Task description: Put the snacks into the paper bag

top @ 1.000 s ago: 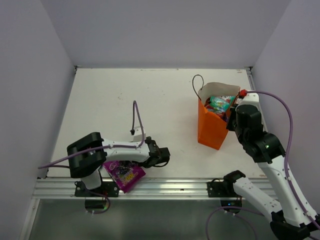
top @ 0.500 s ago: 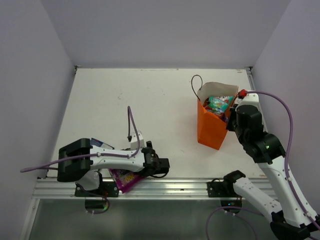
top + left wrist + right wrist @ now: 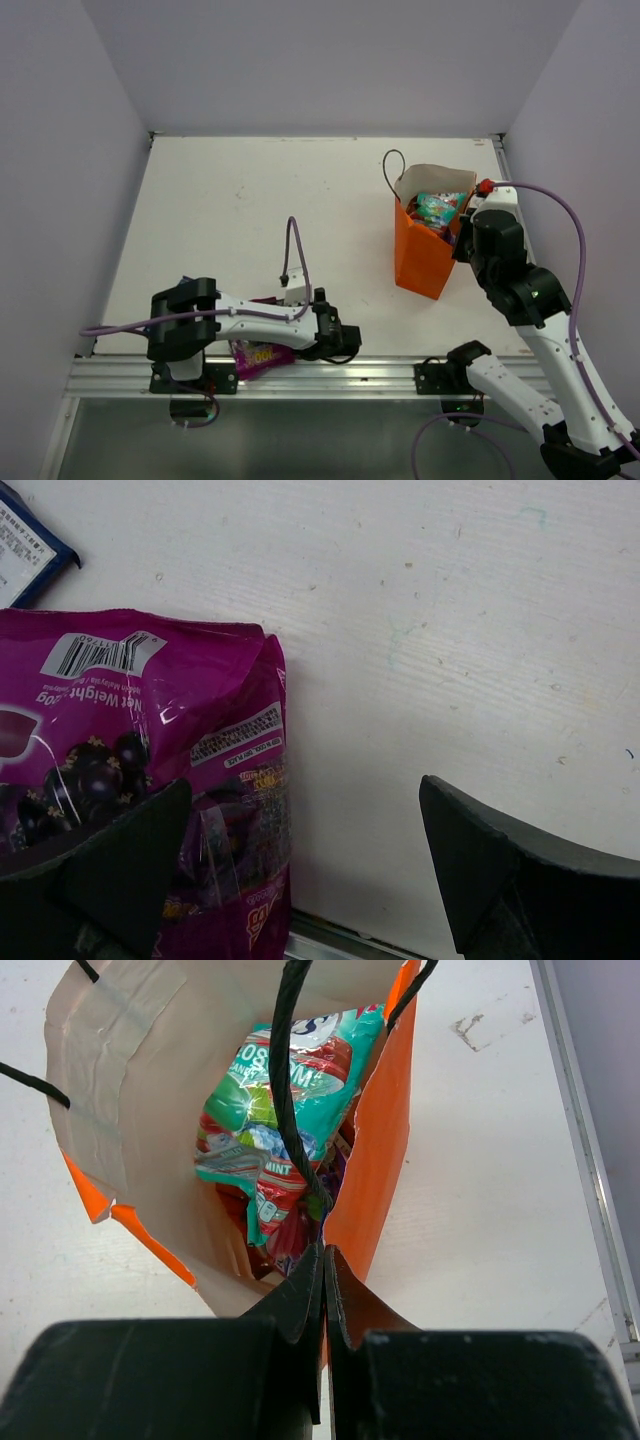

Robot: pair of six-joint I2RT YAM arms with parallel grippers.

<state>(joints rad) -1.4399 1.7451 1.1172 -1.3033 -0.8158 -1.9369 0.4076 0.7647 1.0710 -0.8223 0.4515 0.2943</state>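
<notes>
Pale walls enclose a white, lightly scuffed counter, which has an aluminium rail along its near edge. Left arm: lies low over the near-left part of the counter. The left pincer is spread wide and grips nothing. The purple grape packet lies flat beneath the arm at the near edge, partly over the rail. In the wrist view one finger overlaps the packet's lower part; whether they touch cannot be told. A corner of the blue-and-white packet lies on the counter close beyond the purple one, with no gap seen between them. Right arm: reaches to the orange paper bag, which stands upright at the right of the counter with its mouth open. The right pincer is pressed together, pinching the bag's rim on the side nearest that arm, where a dark cord handle runs down to the fingertips. Bag contents: a teal-pink packet lies uppermost. Further red and purple wrappers show beneath it, and these cannot be identified.
</notes>
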